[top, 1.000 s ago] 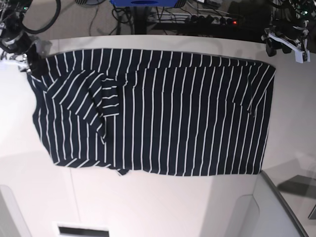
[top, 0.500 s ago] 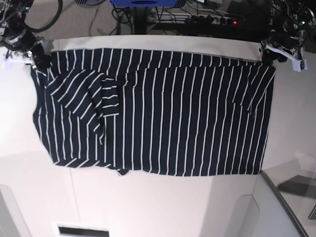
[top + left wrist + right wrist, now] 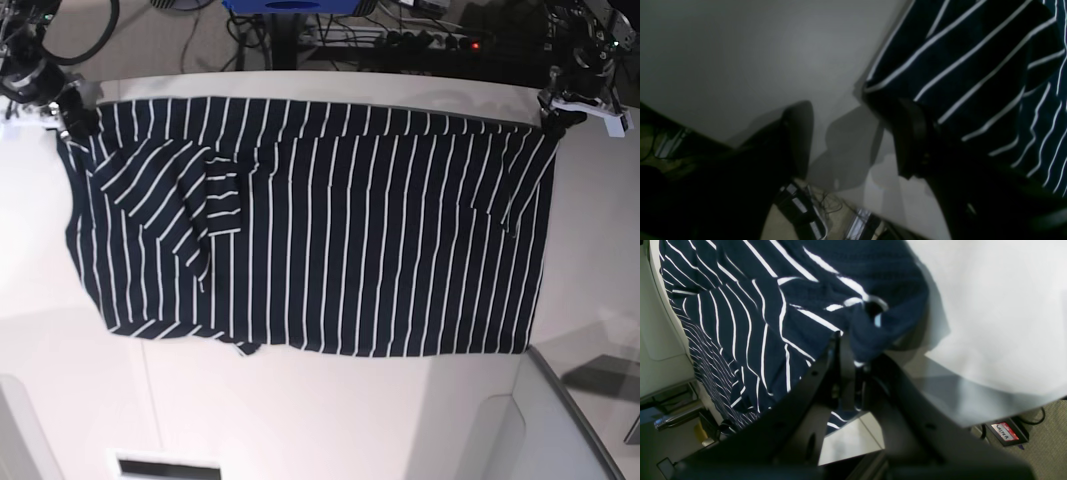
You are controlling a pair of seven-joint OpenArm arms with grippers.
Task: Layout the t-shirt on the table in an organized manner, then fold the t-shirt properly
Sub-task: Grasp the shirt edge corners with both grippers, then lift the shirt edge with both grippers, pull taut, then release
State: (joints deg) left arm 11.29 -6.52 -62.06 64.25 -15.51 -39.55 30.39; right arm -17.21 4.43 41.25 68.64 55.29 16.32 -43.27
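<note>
T-shirt [image 3: 320, 225] lies spread dark and broad across the middle of the white bench [image 3: 300, 420], its near hem running fairly straight toward the bench's front edge, a small tag of cloth poking out below that hem. Judged from this: layout mostly done, body flat and rectangular, folding proper not yet begun. One sleeve is doubled back over the body toward the shirt's right-arm end, with slanted stripes and a crease there; that end looks less tidy. At the shirt's far edge both arms sit on the two far corners. Right pincer [image 3: 853, 353], at the far corner on the rumpled end, has its jaws closed on a bunched wad of the t-shirt [image 3: 780, 306]; cloth is gathered and puckered right at the tips, grip looks firm. Left pincer [image 3: 853, 140], at the opposite far corner, stands wide: one finger over bare bench [image 3: 740, 50], the other finger against or over the corner of the t-shirt [image 3: 973, 60]; whether cloth lies between them cannot be told in the dim wrist view. Likely next: close on that corner, then tension or lift the far edge.
</note>
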